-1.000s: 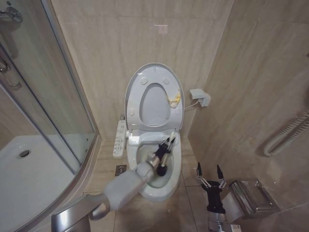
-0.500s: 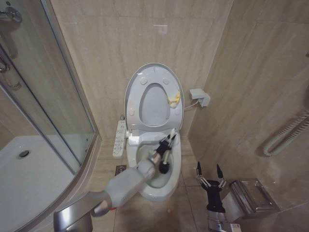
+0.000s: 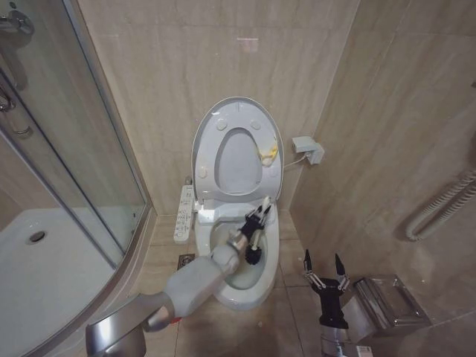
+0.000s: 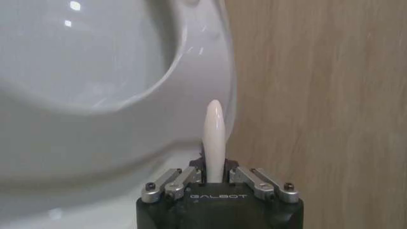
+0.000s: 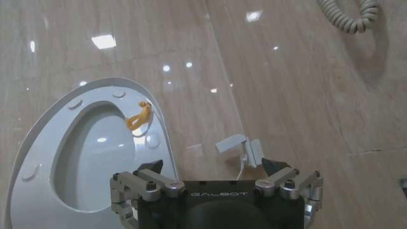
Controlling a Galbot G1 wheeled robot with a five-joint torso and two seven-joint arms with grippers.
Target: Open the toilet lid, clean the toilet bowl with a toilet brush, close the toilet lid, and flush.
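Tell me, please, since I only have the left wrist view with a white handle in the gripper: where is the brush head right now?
Observer: In the head view the left gripper holds the toilet brush with its dark head down inside the toilet bowl.
Operator: Thank you. Is the lid out of the way?
Observer: Yes, the toilet lid stands raised against the wall, with the seat ring up against it.
Operator: And where is the other arm?
Observer: The right gripper waits low beside the bowl on the robot's right, open and empty.
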